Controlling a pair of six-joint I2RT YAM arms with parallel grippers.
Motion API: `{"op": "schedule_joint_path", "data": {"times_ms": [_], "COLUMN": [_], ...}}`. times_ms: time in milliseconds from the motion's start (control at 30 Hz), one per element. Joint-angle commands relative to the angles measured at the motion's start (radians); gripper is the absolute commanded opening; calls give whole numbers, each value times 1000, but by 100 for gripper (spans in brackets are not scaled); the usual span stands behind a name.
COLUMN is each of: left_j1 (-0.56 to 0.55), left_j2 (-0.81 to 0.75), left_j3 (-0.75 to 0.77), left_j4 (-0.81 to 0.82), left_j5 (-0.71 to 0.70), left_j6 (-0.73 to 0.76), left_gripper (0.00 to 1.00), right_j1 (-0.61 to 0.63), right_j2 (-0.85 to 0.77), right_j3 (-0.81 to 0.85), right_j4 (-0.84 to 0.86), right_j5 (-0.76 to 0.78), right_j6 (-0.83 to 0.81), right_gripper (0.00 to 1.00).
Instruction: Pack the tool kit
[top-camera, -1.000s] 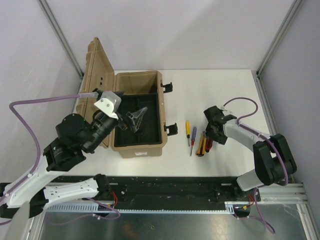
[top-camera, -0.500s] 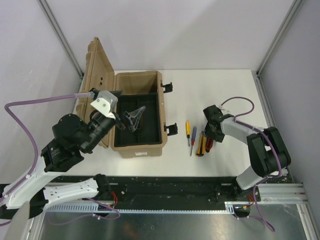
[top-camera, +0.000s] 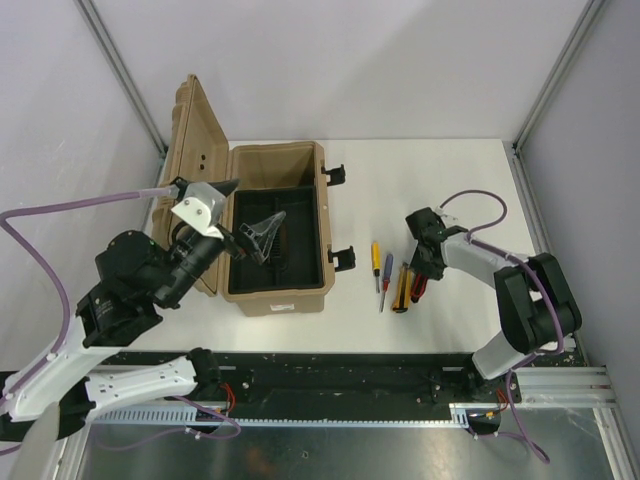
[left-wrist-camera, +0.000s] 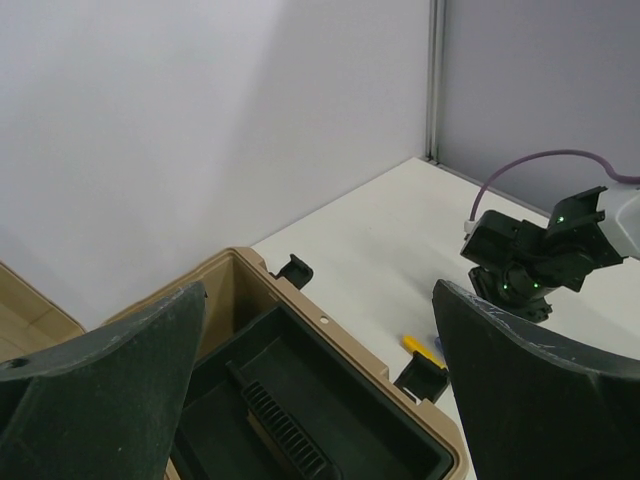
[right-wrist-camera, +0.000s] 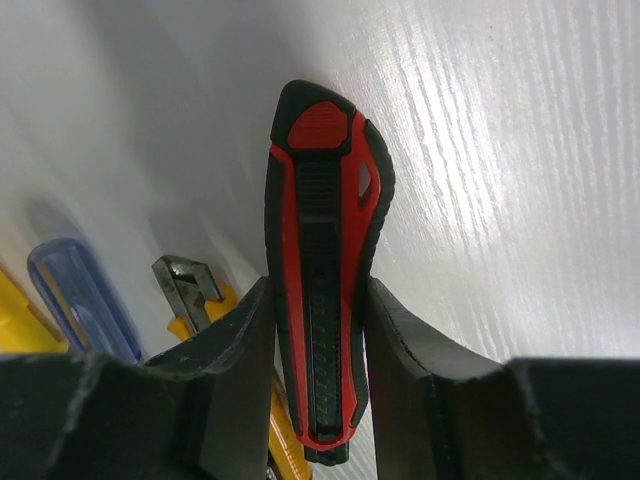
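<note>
Left gripper (left-wrist-camera: 318, 292): spread wide above open case (top-camera: 276, 301). Right gripper (right-wrist-camera: 318, 300): pinching red-black tool (right-wrist-camera: 322, 165) on bench (top-camera: 440, 185).

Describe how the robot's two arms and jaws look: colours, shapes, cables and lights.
Both the left arm and right arm have bulky black joints joined by white links. Each trails a purple cable: left cable, right cable. The jaws are broad, matte black wedges. A small green light glows on the left arm.

Items shown: 1 open tan case (top-camera: 275, 296) with 2 black latches (top-camera: 345, 257). Loose tools: 2 screwdrivers (top-camera: 376, 258), 1 yellow tool (top-camera: 402, 289), 1 red-and-black tool (right-wrist-camera: 325, 290).
</note>
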Motion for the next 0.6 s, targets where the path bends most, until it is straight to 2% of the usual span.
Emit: {"op": "schedule_joint_path", "data": {"times_ms": [0, 167, 333, 467, 567], "left_j1": [5, 5, 5, 5, 5], "left_j2": [-22, -51, -80, -92, -99], "left_j3": [18, 5, -6, -10, -12], "left_j4": [40, 75, 104, 115, 118], "left_j5": [-5, -18, -24, -26, -27], "left_j6": [29, 51, 76, 90, 95], "left_gripper": [99, 99, 99, 99, 99], "right_j1": [12, 38, 90, 204, 327], "right_j2": [-103, -196, -223, -171, -58], "right_j3": [104, 234, 422, 578, 722], "right_j4": [-54, -76, -68, -52, -75], "right_j5": [57, 44, -33, -65, -31], "right_j6": [-27, -70, -100, -124, -159], "right_gripper": [13, 12, 12, 13, 14]}}
